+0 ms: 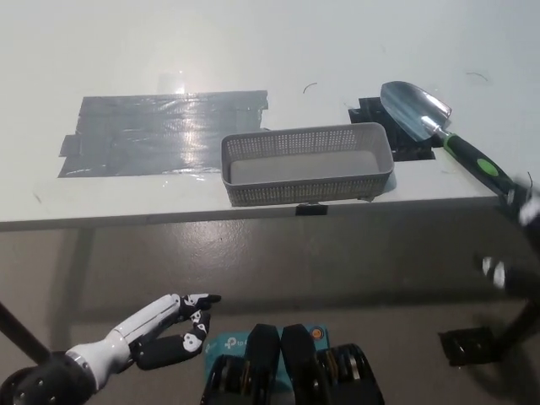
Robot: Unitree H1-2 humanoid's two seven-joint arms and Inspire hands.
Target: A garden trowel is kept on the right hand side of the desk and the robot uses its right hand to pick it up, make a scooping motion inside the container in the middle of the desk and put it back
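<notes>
Lying at desk right: a garden trowel with a silver metal blade and a black handle banded in green, on the white desk over black tape marks.
Long axis: diagonal. The blade points away from the robot and toward the middle, and the handle end points at the near right desk edge.
Container: a grey perforated plastic rectangular basket, at mid-desk near the front edge. The trowel blade is just beside its far right corner; whether they touch cannot be told.
Right hand: the black right hand is a blurred shape at the picture's right edge, just past the handle end. Its finger spread, and whether it grips the handle, cannot be told.
Left hand: the white left hand rests low at the left, in front of the desk's near edge. It is empty with its fingers loosely extended, well apart from the trowel.
Nearer hand: the right, by far.
Judged step: the pickup, since the handle end already faces the right hand.
Other marks: a grey tape patch left of the basket.
</notes>
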